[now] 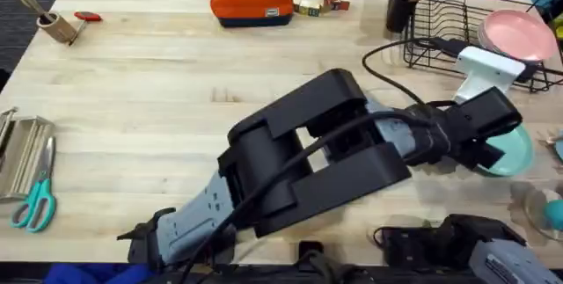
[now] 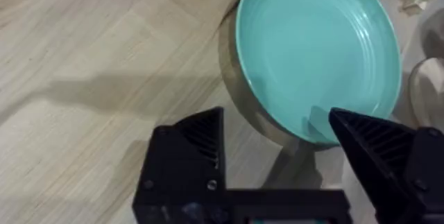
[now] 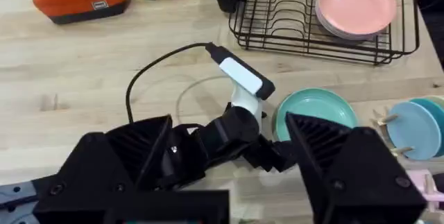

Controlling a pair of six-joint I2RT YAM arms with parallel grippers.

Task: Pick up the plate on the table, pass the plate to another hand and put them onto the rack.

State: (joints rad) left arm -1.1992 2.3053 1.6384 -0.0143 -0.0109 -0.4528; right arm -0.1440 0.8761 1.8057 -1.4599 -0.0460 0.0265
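The teal plate (image 1: 517, 154) lies on the table (image 1: 158, 99) at the right, in front of the rack (image 1: 440, 29). My left arm reaches across from the lower left, and my left gripper (image 1: 489, 143) sits over the plate's near rim. In the left wrist view, the left gripper (image 2: 276, 116) is open. One finger is over the plate (image 2: 319, 50) and the other is over bare wood outside the rim. My right gripper (image 3: 229, 121) is open, empty and held back near the table's front edge. From there it faces the plate (image 3: 316, 109) and the rack (image 3: 291, 16).
Pink plates (image 1: 519, 33) stand in the rack, with a dark cup (image 1: 400, 7) beside it. A blue plate (image 3: 416, 127) lies right of the teal one. An orange pouch (image 1: 251, 7) and small blocks (image 1: 321, 3) are at the back. Scissors (image 1: 35, 200) lie at the left edge.
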